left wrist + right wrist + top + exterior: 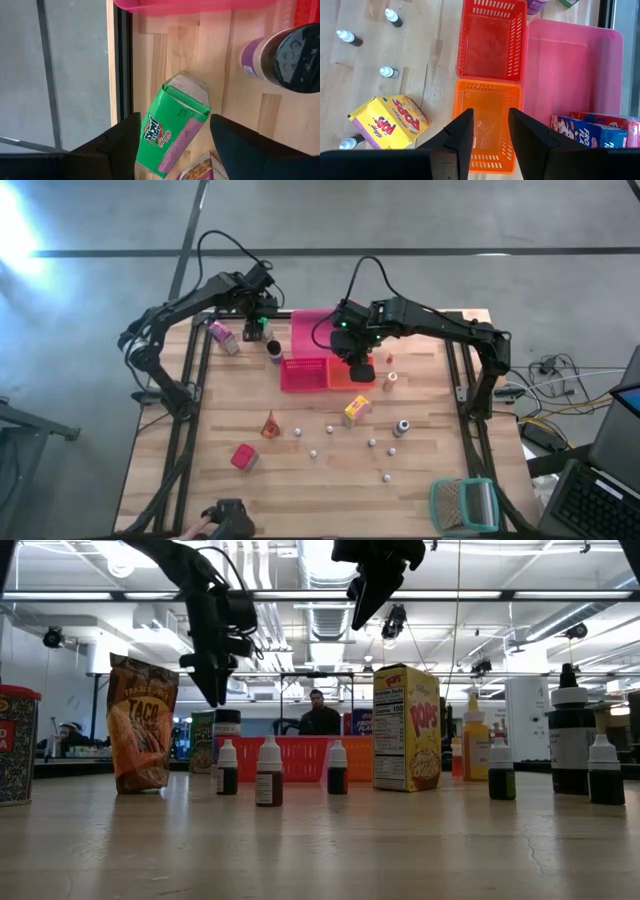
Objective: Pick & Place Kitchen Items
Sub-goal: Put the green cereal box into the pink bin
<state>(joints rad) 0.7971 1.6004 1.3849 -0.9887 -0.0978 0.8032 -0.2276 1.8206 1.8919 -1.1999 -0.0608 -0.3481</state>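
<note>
A green carton (pixel 172 127) stands upright on the wood at the table's far left edge (pixel 257 335). My left gripper (pixel 172 145) hovers open above it, a finger on either side and not touching. In the low view this gripper (pixel 215 690) hangs clear of the tabletop. My right gripper (pixel 490 135) is open and empty, high over the orange basket (pixel 487 100), and shows above the baskets in the high view (pixel 360 368). A yellow carton (pixel 390 122) lies on the table beside that basket. A blue carton (pixel 590 132) lies in the pink tray (pixel 570 65).
A dark-lidded jar (pixel 285 57) stands close to the green carton, with a pink carton (pixel 222 338) nearby. The red basket (pixel 492 40) adjoins the orange one. Small bottles (pixel 402 427), a red carton (pixel 243 457) and an orange bag (pixel 270 424) dot the near half. A teal mesh thing (pixel 463 505) is at the near right.
</note>
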